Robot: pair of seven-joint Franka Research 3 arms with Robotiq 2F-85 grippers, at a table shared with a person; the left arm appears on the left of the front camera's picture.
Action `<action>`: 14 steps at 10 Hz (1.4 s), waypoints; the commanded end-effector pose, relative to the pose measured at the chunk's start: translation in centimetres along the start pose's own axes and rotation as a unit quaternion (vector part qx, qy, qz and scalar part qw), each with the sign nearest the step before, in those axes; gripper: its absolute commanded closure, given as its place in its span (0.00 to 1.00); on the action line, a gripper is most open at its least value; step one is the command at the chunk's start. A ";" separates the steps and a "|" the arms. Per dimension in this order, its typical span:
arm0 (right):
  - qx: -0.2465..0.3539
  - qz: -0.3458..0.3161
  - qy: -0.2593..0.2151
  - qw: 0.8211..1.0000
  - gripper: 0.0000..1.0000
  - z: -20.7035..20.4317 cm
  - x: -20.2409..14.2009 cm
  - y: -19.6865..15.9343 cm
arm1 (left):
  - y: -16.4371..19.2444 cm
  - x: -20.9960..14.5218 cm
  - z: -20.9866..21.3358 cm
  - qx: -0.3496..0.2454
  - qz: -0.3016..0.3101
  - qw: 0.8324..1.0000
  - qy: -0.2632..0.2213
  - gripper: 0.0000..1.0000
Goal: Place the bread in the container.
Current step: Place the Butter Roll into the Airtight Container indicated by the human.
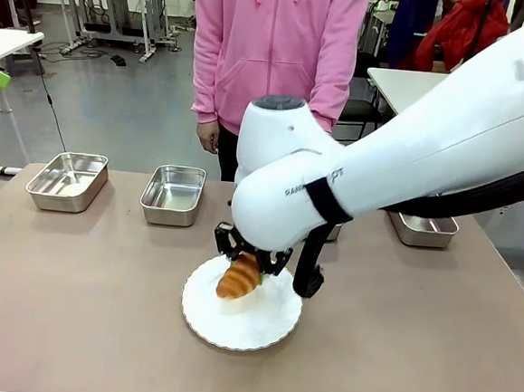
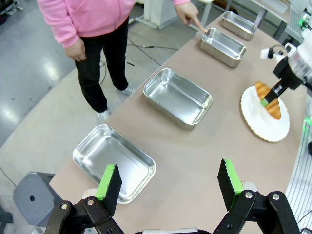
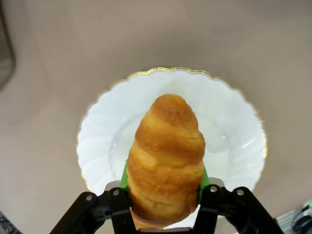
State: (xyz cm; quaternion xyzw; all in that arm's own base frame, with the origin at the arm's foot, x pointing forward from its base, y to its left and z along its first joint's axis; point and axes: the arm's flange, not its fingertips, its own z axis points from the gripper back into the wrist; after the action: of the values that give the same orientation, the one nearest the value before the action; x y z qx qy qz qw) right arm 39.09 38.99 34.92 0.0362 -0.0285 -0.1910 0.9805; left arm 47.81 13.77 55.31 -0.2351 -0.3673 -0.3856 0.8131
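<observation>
The right tool [image 1: 250, 260] is closed on the bread [image 1: 239, 277], its green pads pressed against both flanks of the loaf near one end, as the right wrist view shows, with the golden-brown ridged body pointing away from the tool [image 3: 165, 204] toward the middle of the white scalloped plate [image 3: 234, 126]. In the front view the bread hangs tilted, its lower tip just over or touching the plate [image 1: 265, 328]; I cannot tell which. The plate lies on the brown surface [image 1: 72, 308] near the robot's edge, about midway across. The right arm [image 1: 447, 147] reaches in from the right and covers much of the far side of the surface. The left tool [image 2: 168, 183] hovers wide open and holds nothing, its two green-padded fingers [image 2: 109, 178] well apart above the left part of the surface, looking down on the nearest steel pan [image 2: 114, 161]. Beyond it along the far edge sit three more pans alike: a second pan [image 2: 178, 97], a third pan [image 2: 223, 46] and a fourth pan [image 2: 239, 24]. All four look bare inside. A person in a pink hooded top [image 1: 278, 43] stands at the far side, one hand [image 2: 190, 17] pointing a finger at the rim of the third pan, the other hand [image 1: 208, 137] hanging at the side.
</observation>
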 end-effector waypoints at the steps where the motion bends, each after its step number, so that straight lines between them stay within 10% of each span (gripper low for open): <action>1: 0.007 0.054 -0.001 0.999 0.43 4.6 2.7 -1.3 | -0.1 0.0 0.1 -0.002 -0.003 1.000 -0.002 0.00; 7: 0.019 0.288 -0.045 0.957 0.43 9.9 17.6 -6.2 | -0.1 0.0 0.1 -0.002 -0.003 1.000 -0.002 0.00; 14: 0.031 0.285 -0.046 0.957 0.43 9.3 19.4 -6.9 | -0.1 0.0 0.1 -0.002 -0.003 1.000 -0.002 0.00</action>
State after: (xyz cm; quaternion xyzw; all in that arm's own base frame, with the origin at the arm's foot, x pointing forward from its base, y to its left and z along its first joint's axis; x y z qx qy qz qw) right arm 52.68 25.39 45.06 0.0294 -0.0893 0.0757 0.9927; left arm 47.81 13.79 55.33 -0.2349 -0.3675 -0.3855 0.8131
